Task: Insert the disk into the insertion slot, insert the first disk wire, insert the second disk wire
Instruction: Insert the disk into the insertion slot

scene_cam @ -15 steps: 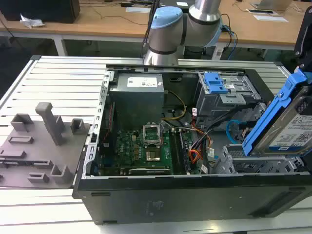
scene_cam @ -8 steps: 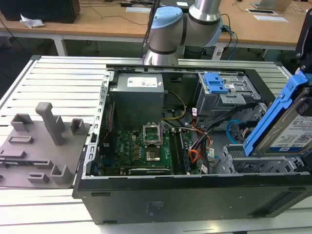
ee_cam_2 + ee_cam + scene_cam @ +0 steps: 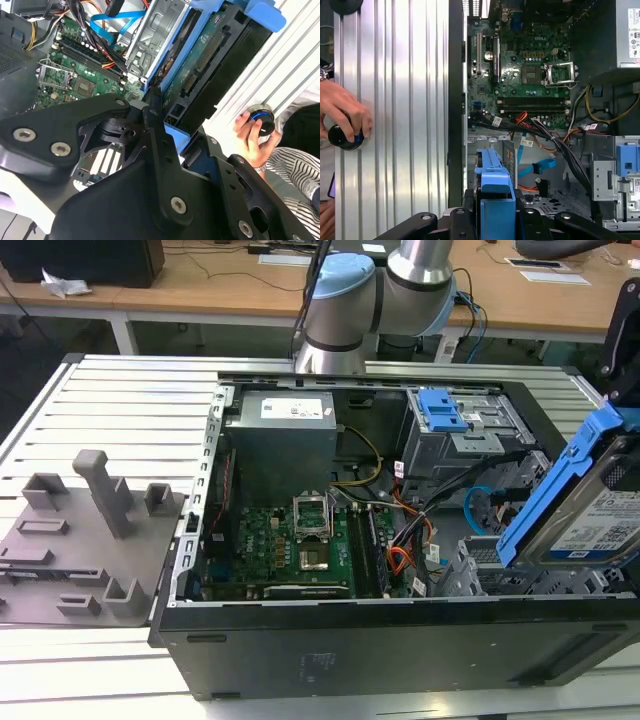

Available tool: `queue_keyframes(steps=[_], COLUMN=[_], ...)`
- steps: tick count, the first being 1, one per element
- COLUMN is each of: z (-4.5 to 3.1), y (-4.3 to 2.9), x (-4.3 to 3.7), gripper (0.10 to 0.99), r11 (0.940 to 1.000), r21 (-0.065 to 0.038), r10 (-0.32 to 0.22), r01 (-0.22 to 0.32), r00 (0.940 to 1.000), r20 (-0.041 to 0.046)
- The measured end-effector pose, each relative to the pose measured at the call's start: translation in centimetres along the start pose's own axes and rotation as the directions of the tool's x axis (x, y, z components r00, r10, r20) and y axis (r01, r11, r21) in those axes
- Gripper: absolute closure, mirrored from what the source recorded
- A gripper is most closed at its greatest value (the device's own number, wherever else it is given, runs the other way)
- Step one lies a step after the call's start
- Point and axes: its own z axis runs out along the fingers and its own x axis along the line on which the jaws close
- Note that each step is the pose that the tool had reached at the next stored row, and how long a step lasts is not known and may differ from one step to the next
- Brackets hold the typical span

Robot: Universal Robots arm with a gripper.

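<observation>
Sitting tilted, the disk [image 3: 598, 520] fills the hand [image 3: 495, 212].

The table [image 3: 120, 400] is ribbed silver metal with a soft sheen. The grey fixture plate [image 3: 90, 540] looks like matt plastic. The disk [image 3: 608, 525] is bare silver metal under a white paper label, framed in glossy bright blue plastic. The insertion slot [image 3: 475, 575] is perforated, dull silver sheet metal. The second disk wire [image 3: 540, 166] has a smooth light-blue plastic skin. The claw [image 3: 495, 212] is matt black with bright screw heads.
</observation>
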Motion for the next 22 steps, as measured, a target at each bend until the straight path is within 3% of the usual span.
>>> queue_keyframes(steps=[11,17,22], z=[1.89,2.19,2.25], y=[-0.08,-0.09,-0.07], x=[-0.01,-0.1,-1.12], gripper=[0.722,0.722,0.722], r11=[1.0,1.0,1.0], r21=[0.0,0.0,0.0], r10=[0.0,0.0,0.0], r01=[0.0,0.0,0.0], r00=[1.0,1.0,1.0], r20=[0.0001,0.0001,-0.0001])
